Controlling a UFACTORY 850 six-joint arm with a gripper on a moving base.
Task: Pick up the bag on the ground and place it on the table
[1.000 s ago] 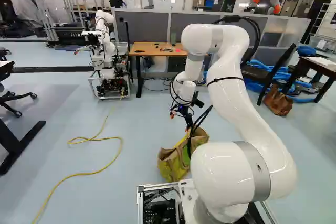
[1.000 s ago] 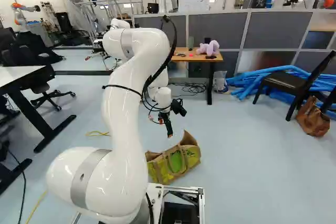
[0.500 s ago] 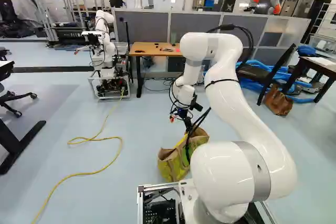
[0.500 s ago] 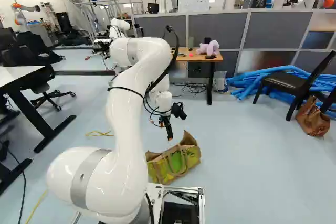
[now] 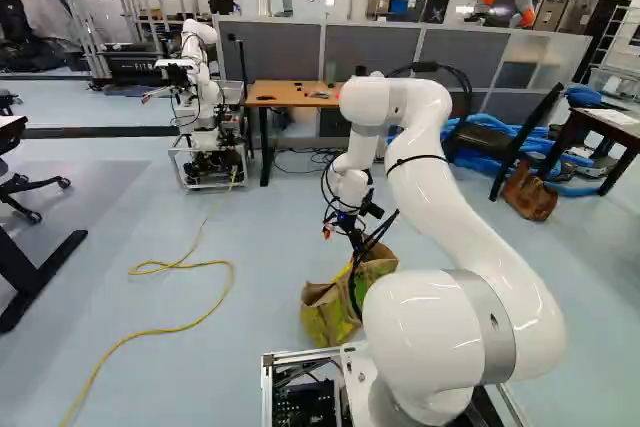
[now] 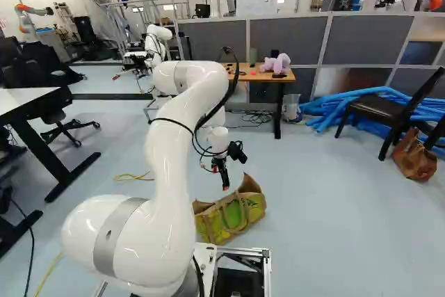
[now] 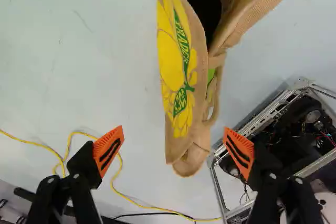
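My gripper (image 6: 224, 180) hangs above the far side of the bag in the right base view, fingers pointing down. The tan, yellow and green bag (image 6: 231, 219) stands on the floor close ahead of the base, its top gaping. In the wrist view the gripper (image 7: 174, 148) is wide open with nothing between its pads; the bag (image 7: 181, 77) lies ahead of it, one end reaching toward the space between the fingers. A handle loop hangs at the bag's side. The wooden table (image 6: 287, 80) stands farther back, holding a purple plush toy and small items.
Another robot (image 5: 200, 97) stands at the back left. A yellow cable (image 5: 190, 325) winds over the floor. Blue tubes (image 6: 334, 110), a black chair (image 6: 379, 110) and a brown bag (image 6: 415, 156) are at the right. My base's metal frame (image 7: 262, 116) lies beside the bag.
The arm has lowered, bringing the gripper down a little toward the bag. Bag and base have stayed in place.
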